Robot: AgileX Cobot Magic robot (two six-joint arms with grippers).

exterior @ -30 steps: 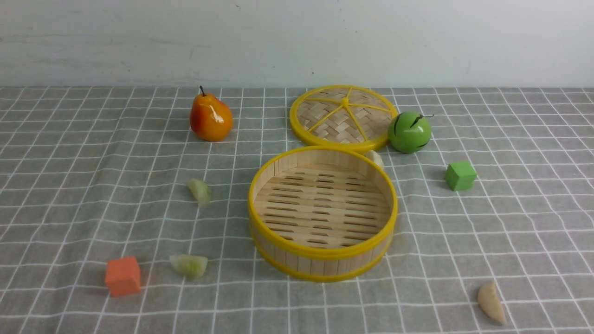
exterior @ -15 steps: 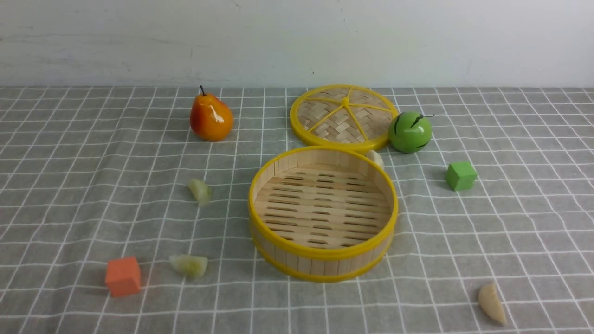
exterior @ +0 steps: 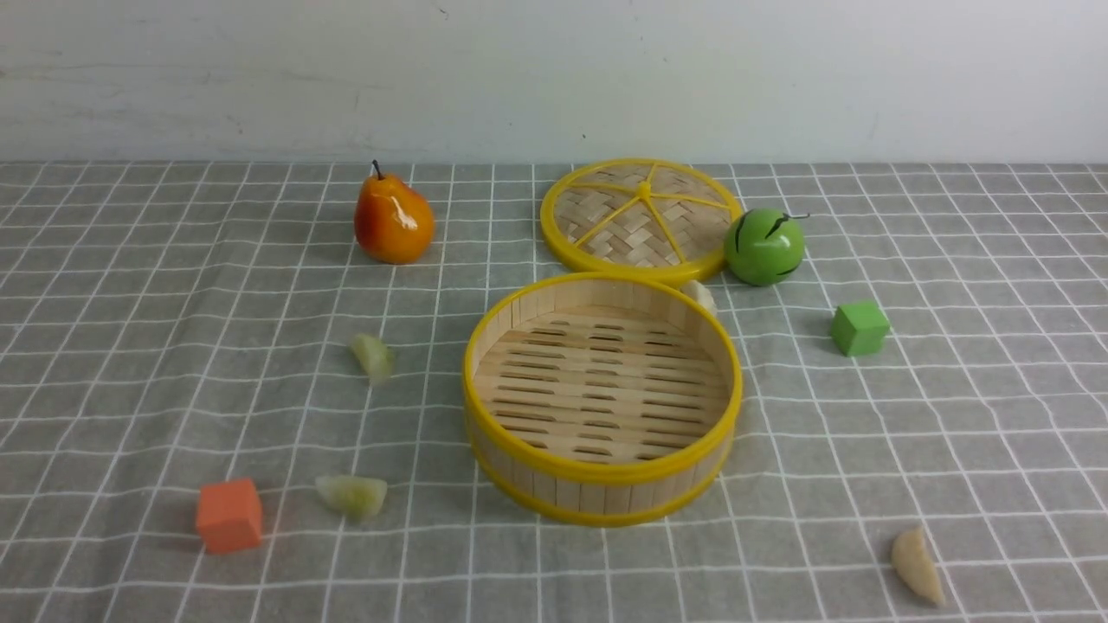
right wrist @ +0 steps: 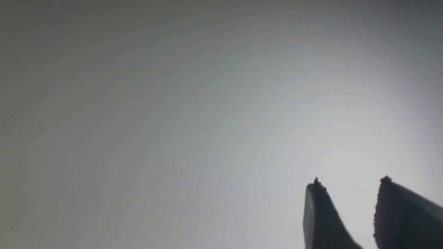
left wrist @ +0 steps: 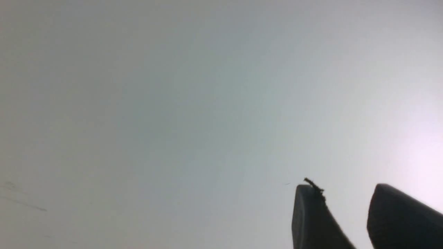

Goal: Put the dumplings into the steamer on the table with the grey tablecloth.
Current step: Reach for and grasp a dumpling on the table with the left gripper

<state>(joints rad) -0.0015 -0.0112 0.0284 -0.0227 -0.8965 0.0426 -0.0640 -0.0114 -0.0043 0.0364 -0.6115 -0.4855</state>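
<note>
We are seeing four dumplings lying on the grey tablecloth point(exterior: 866, 433) of the bench, all outside the steamer point(exterior: 597, 474). The far green dumpling point(exterior: 372, 356) is lying to its left. The near green dumpling point(exterior: 352, 495) is sitting beside an orange cube point(exterior: 228, 515). The near cream dumpling point(exterior: 917, 567) is lying at the front right, and the far cream dumpling point(exterior: 703, 296) is peeking out behind the steamer's rim, near the lid point(exterior: 640, 216). The steamer is standing upright, its slatted floor bare. The arms are showing only in the wrist views: the left fingers point(left wrist: 311, 221) and right fingers point(right wrist: 318, 221) are standing spread, gripping nothing, pointing at a blank pale surface, so we cannot tell where they are hanging relative to the dumplings.
</note>
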